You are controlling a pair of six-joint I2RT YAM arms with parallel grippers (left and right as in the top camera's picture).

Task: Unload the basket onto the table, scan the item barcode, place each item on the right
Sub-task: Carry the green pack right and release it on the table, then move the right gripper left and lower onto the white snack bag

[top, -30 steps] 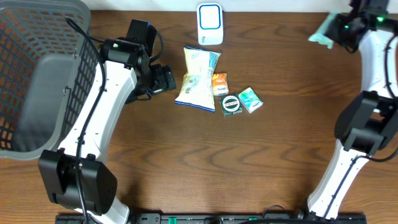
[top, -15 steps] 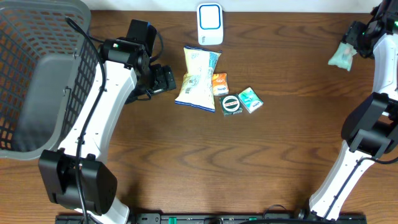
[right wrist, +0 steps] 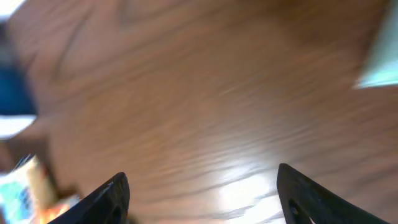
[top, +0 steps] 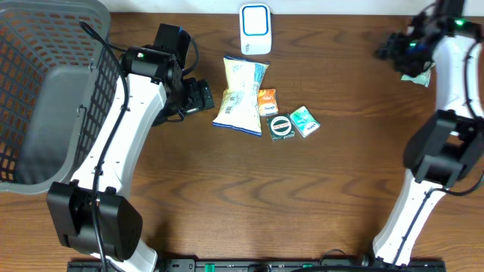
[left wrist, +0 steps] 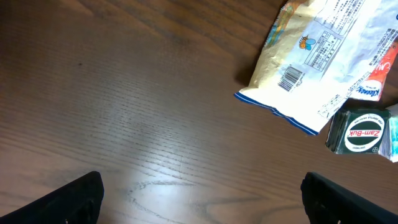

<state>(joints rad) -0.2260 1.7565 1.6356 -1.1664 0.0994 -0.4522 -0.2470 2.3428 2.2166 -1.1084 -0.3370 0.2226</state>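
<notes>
The table (top: 249, 196) is brown wood-grain, the basket (top: 23, 60) grey mesh, the scanner (top: 255, 29) white-and-blue.

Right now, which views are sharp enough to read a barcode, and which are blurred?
Left wrist: sharp, the barcode on the snack bag is crisp. Right wrist: smeared by motion blur, with a glare patch on the table. Overhead: sharp, but print too small to read.

The left arm (top: 113, 143) stretches forward and bends inward, the left gripper (top: 203, 97) hanging well above the table, fingers spread wide, gripping nothing. The right arm (top: 454, 83) reaches far out, the right gripper (top: 393, 47) parted, nothing between its fingers.
</notes>
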